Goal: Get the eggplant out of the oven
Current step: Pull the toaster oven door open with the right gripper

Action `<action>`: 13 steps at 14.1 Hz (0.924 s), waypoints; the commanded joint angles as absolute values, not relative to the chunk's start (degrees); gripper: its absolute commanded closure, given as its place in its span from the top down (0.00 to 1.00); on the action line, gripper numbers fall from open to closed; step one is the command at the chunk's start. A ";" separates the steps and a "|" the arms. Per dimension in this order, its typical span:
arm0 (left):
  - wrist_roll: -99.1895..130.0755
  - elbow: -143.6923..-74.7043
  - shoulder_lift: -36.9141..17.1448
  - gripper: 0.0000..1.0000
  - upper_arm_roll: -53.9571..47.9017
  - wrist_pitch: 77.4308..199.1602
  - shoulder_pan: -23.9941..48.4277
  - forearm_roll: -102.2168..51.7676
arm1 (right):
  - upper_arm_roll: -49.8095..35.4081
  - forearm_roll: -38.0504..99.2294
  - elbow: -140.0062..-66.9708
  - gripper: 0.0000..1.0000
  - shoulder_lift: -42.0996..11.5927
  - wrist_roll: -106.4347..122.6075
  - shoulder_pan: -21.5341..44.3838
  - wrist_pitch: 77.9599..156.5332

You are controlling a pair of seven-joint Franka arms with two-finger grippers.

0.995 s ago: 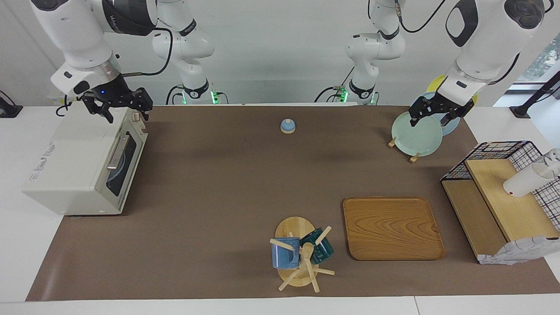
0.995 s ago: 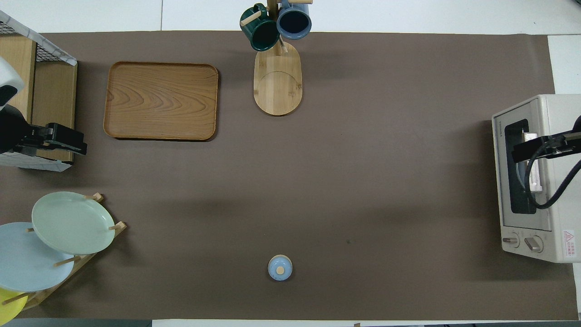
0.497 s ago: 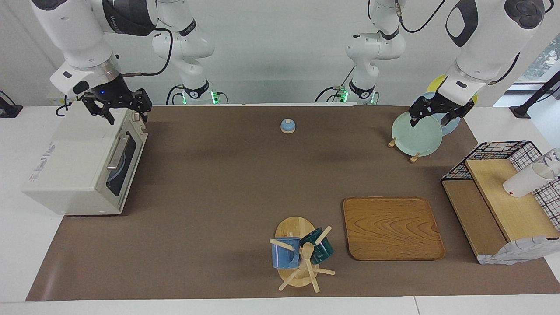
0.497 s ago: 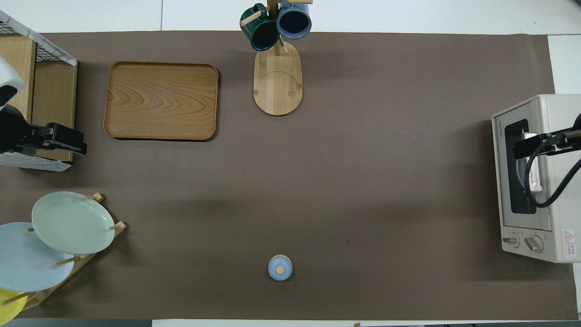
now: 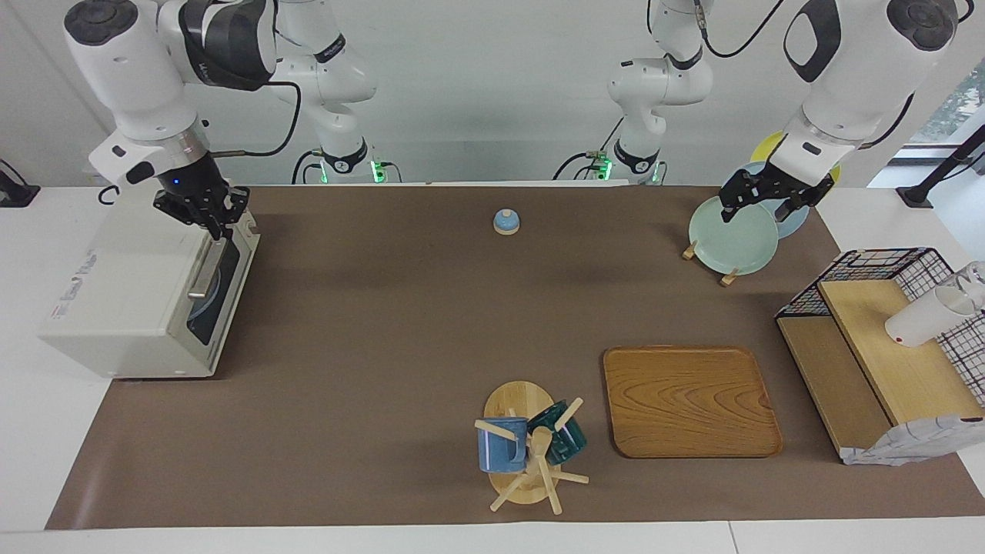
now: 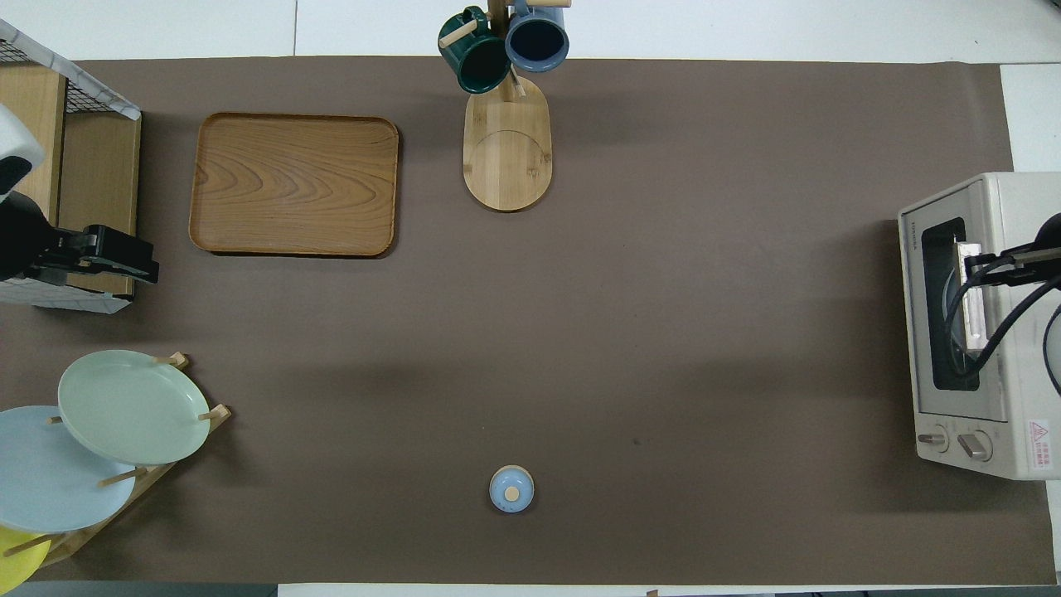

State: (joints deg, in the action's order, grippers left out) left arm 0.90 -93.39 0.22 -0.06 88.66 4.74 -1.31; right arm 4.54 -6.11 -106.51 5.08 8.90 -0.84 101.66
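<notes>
Since the earlier frame: right gripper [image 5: 209,218] turned and lowered onto the oven's upper front edge, upper left of the facing view; fingers close together, grip on anything impossible to tell.
Toaster oven [image 5: 142,288]: off-white, door shut, at the frame's left edge; metal bar handle [image 5: 205,269] just below the gripper. Eggplant: not visible through the dark window.
Small blue bell [image 5: 505,221]: upper centre.
Mug tree [image 5: 531,450]: lower centre, blue and green mugs hung.
Wooden tray [image 5: 690,400]: lower right, bare.
Left gripper [image 5: 769,201]: upper right, waiting clear of the green plate [image 5: 732,235] on its rack; fingers apart.
</notes>
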 commanded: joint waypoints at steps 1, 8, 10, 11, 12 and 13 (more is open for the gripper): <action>0.35 -94.57 1.58 1.00 -0.35 88.15 4.13 -0.18 | 4.39 -8.61 -112.93 0.00 7.12 8.61 -4.55 106.42; 0.35 -94.57 1.58 1.00 -0.35 88.24 4.13 -0.18 | 4.31 -10.55 -116.54 0.00 5.89 5.71 -6.06 109.07; 0.35 -94.57 1.58 1.00 -0.35 88.15 4.13 -0.18 | 4.31 -10.63 -116.80 0.00 5.45 5.71 -6.15 109.16; 0.35 -94.66 1.67 1.00 -0.35 88.15 4.13 -0.18 | 4.31 -10.63 -117.33 0.00 5.10 5.54 -6.07 109.42; 0.35 -94.66 1.58 1.00 -0.35 88.15 4.13 -0.18 | 4.31 -10.63 -118.03 0.00 5.01 4.75 -6.15 110.82; 0.35 -94.66 1.58 1.00 -0.35 88.15 4.13 -0.18 | 4.31 -10.63 -119.08 0.00 4.92 4.40 -6.15 111.96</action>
